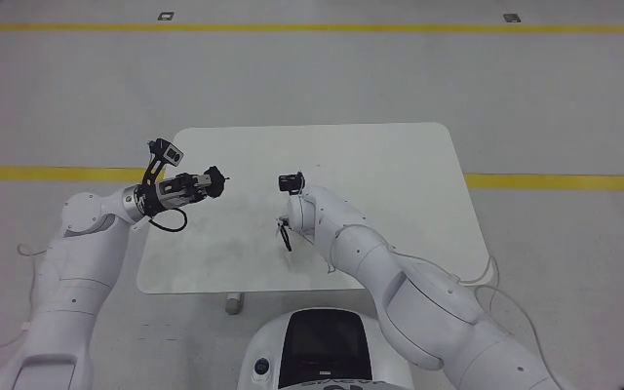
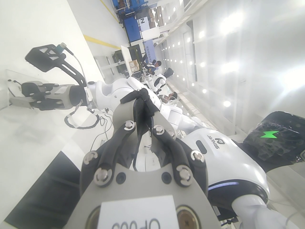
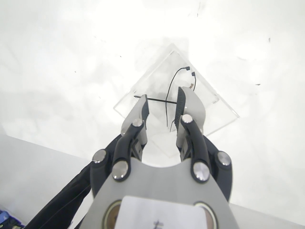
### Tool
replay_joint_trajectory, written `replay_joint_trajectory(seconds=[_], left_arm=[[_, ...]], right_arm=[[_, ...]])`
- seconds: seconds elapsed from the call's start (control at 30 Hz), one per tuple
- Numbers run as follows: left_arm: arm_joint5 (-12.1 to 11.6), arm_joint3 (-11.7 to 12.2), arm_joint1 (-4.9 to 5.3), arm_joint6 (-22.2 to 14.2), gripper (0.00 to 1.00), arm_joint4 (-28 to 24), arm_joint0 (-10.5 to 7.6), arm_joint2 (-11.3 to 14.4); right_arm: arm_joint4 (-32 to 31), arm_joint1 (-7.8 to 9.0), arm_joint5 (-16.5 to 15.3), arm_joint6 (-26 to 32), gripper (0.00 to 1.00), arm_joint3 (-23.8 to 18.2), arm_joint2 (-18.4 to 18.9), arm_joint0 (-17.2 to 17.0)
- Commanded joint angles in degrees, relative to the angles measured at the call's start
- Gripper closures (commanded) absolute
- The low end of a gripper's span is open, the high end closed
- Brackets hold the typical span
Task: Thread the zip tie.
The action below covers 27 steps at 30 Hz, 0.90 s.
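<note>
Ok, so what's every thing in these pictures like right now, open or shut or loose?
Table: flat, with the tray on it.
Clear tray: flat on the table, zip ties inside.
Zip ties: loose, unthreaded, lying in the tray.
Right end effector: open, pointing down over the tray.
Left end effector: shut on a small black thing, held off the table; I cannot tell what the thing is.

Top view looks down on the table. Right wrist view faces it closely (left wrist's faces sideways).
</note>
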Motion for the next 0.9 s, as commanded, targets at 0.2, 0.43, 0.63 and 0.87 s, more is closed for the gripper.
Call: replay_joint_trajectory(seconds=[0.2, 0.43, 0.63, 0.87], left_arm=[[0.00, 0.00, 0.00, 0.00, 1.00, 0.00, 0.00, 0.00], [0.00, 0.00, 0.00, 0.00, 1.00, 0.00, 0.00, 0.00], [0.00, 0.00, 0.00, 0.00, 1.00, 0.00, 0.00, 0.00], [0.00, 0.00, 0.00, 0.00, 1.00, 0.00, 0.00, 0.00]], right_arm=[[-1.44, 0.15, 0.00, -1.26, 0.63, -0.52, 0.87, -0.19], [-2.21, -0.06, 0.00, -1.39, 0.71, 0.04, 1.77, -0.25], [-2.74, -0.49, 0.00, -2.31, 0.77, 0.40, 2.58, -0.15], [-3.49, -1.36, 0.00, -4.40, 0.86, 1.83, 3.31, -0.48]])
